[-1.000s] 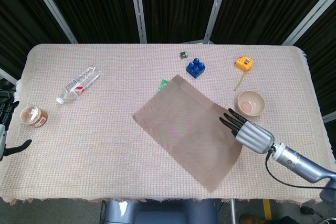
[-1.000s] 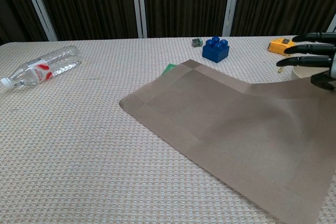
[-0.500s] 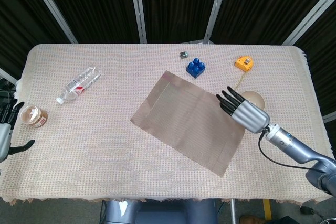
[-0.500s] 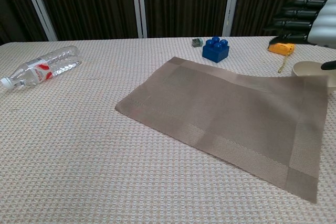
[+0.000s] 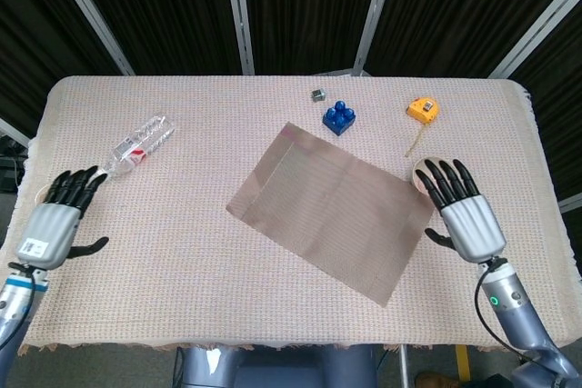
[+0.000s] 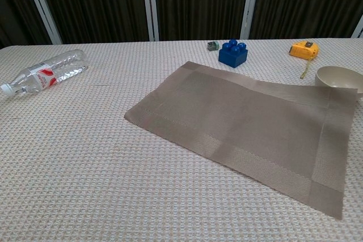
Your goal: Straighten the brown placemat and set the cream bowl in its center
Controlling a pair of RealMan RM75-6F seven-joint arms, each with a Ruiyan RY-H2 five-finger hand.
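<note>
The brown placemat [image 5: 332, 211] [image 6: 244, 123] lies flat on the table, turned at an angle to the table's edges. The cream bowl [image 6: 339, 77] stands upright just past the mat's far right corner; in the head view my right hand covers most of the bowl. My right hand [image 5: 464, 211] is raised above that corner, fingers spread, holding nothing. My left hand [image 5: 59, 220] hovers at the table's left edge, fingers apart and empty. Neither hand shows in the chest view.
A clear water bottle [image 5: 136, 145] [image 6: 48, 71] lies on its side at the left. A blue toy brick [image 5: 338, 118] [image 6: 233, 54], a small grey cube [image 5: 318, 94] and a yellow tape measure [image 5: 422, 111] [image 6: 303, 50] sit along the far side.
My right hand has lifted off the mat's right side and turned, now covering the bowl from above. My left hand has come further into view over the left edge. The mat lies flat.
</note>
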